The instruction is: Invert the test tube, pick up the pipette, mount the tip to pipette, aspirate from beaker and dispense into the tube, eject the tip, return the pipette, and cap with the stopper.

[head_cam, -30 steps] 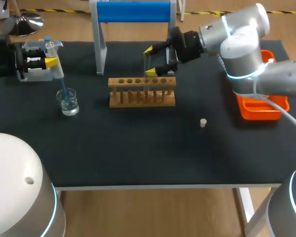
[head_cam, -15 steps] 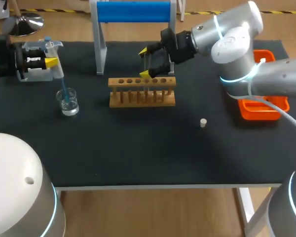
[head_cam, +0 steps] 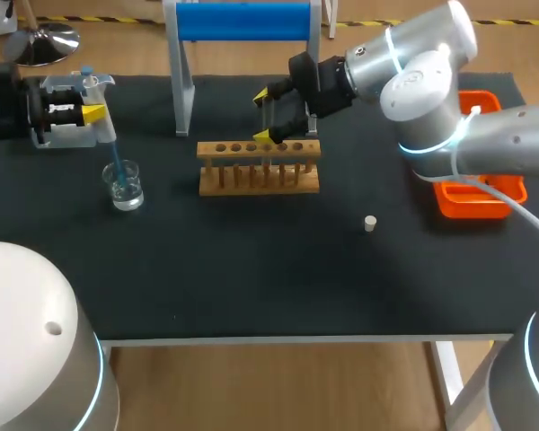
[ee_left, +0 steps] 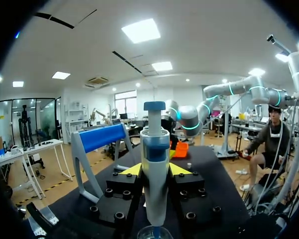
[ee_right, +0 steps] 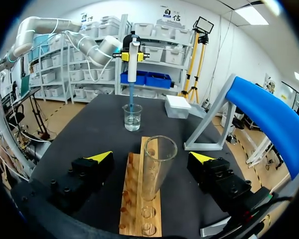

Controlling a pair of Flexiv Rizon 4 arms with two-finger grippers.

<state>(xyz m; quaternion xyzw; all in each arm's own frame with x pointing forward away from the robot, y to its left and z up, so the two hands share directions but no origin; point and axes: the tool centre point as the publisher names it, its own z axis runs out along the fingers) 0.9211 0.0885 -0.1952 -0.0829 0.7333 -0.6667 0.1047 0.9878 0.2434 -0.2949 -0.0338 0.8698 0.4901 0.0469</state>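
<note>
A small pale stopper [head_cam: 370, 224] lies nearest the robot, alone on the black table [head_cam: 251, 278] and well apart from everything else. It is judged to be left there for the final capping.

Further in, on the left, a glass beaker [head_cam: 125, 185] holding a little clear liquid is placed directly under the pipette [ee_left: 154, 174]. The pipette's blue tip [head_cam: 116, 163] is dipped into the beaker, so aspiration is judged to be the step in hand. The pipette is held upright by the left fingers [head_cam: 90, 114], which are pressed against its body from both sides so that the tip points straight down.

At mid-table a wooden rack [head_cam: 259, 171] carries the clear test tube [ee_right: 157, 167]. The tube is seated upright in a hole with its open mouth up, ready to be filled. The right fingers [head_cam: 271, 134] are spread wide on either side of the tube and nothing is gripped by them.

An orange tray [head_cam: 472, 205] is seen at the table's right edge, partly hidden by the right arm. Farthest back a blue-topped stand [head_cam: 242, 21] is set, probably the pipette's resting place.
</note>
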